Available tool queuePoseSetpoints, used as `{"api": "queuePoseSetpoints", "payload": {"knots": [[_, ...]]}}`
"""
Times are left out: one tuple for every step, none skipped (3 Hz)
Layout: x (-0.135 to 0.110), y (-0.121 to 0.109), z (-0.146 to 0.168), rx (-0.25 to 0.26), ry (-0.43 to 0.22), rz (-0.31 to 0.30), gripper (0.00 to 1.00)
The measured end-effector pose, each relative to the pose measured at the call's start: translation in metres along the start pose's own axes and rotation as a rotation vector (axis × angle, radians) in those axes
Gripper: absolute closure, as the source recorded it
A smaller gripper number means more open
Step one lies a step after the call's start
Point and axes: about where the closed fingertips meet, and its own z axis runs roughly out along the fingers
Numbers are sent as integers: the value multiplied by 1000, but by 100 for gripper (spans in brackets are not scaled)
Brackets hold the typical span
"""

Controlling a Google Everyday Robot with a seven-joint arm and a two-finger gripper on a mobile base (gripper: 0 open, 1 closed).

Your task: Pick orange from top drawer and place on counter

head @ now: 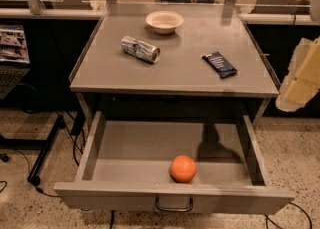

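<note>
The gray surface [190,68] is on top, and the drawer [100,197] under it stands wide open.

Going from the left, a shiny can [140,49] lies on its side at about 10 o'clock on the surface. Next comes a white bowl [164,21] at 12 o'clock, near the back edge. Down in the drawer, the orange [183,168] sits at 6 o'clock, close to the front wall and just above the little handle [173,205]. Then a dark snack bar [219,65] lies at 3 o'clock on the surface.

Last is my claw [296,87]. It hangs at 3 o'clock in the view, off the right side of the surface and well apart from the orange. It is wide open. The orange is not in it.

I think I am at the first step, which is going to get the orange. Next my claw should go down and left, toward 7 o'clock, into the drawer. It should come at the orange from above and stay off the front wall. A round fruit can roll, so I should close on it softly, right around its middle. After that I must lift it over the edge and put it on a bare spot, maybe between the can and the snack bar.
</note>
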Motion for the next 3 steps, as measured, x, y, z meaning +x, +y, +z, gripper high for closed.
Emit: {"api": "queuePoseSetpoints", "payload": {"knots": [[0, 0, 0, 0, 0, 0, 0], [-7, -4, -2, 44, 10, 25, 0], [-21, -3, 14, 187, 89, 68, 0]]}}
